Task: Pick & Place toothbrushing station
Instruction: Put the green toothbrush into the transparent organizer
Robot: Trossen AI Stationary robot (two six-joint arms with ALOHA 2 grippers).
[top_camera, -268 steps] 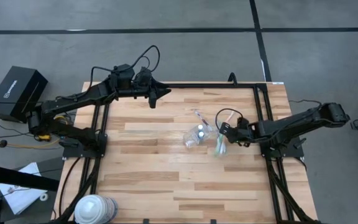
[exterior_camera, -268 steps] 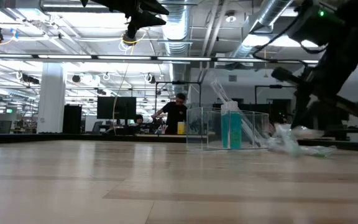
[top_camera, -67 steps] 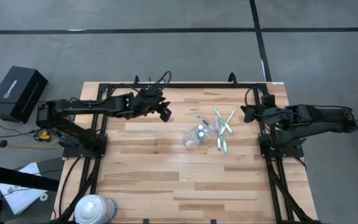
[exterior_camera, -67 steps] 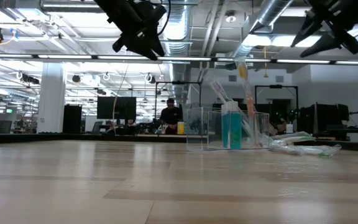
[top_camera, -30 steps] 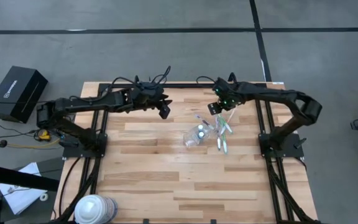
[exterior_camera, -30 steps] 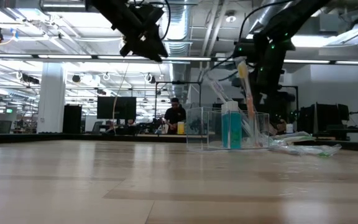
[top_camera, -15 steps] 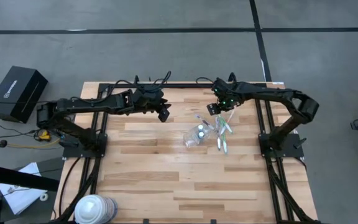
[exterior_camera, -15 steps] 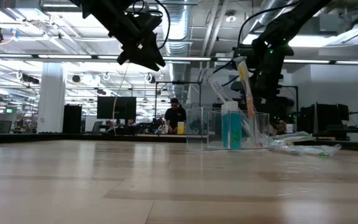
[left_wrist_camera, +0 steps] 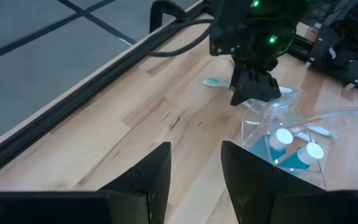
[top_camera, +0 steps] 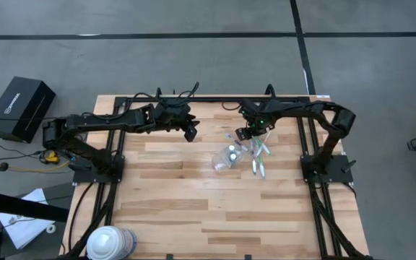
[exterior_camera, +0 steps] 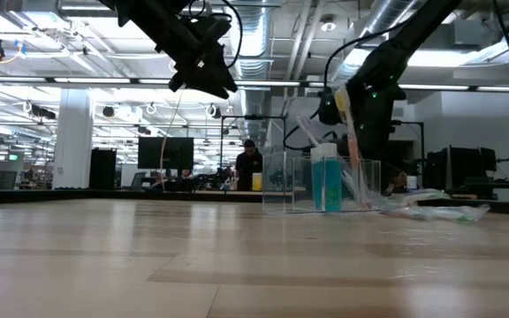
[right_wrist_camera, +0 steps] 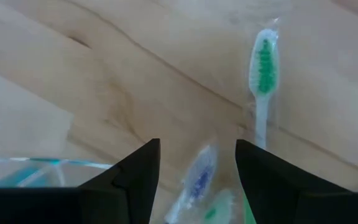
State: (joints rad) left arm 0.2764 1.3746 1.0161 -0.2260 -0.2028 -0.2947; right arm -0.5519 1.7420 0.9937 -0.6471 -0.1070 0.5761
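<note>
A see-through plastic cup (top_camera: 229, 156) stands mid-table holding two blue tubes with white caps (left_wrist_camera: 283, 137) and a toothbrush (exterior_camera: 348, 132) that leans against its rim. Several wrapped toothbrushes (top_camera: 258, 157) lie flat on the wood to its right. One has a green head (right_wrist_camera: 263, 65), and one with a blue head (right_wrist_camera: 197, 177) lies below the gap of my right gripper (right_wrist_camera: 197, 180). That gripper (top_camera: 245, 134) hangs open, pointing down, just far of the cup. My left gripper (top_camera: 191, 133) is open in the air to the cup's far left.
A big white-and-blue roll (top_camera: 111, 243) stands at the near left corner. Black frame rails (top_camera: 215, 100) run along the far edge and both sides of the table. A black box (top_camera: 20, 108) sits on the floor to the left. The near half of the wood is bare.
My right gripper has come toward the table's left and far edges, ending close beside the cup and over the loose toothbrushes. My left gripper has come down.
</note>
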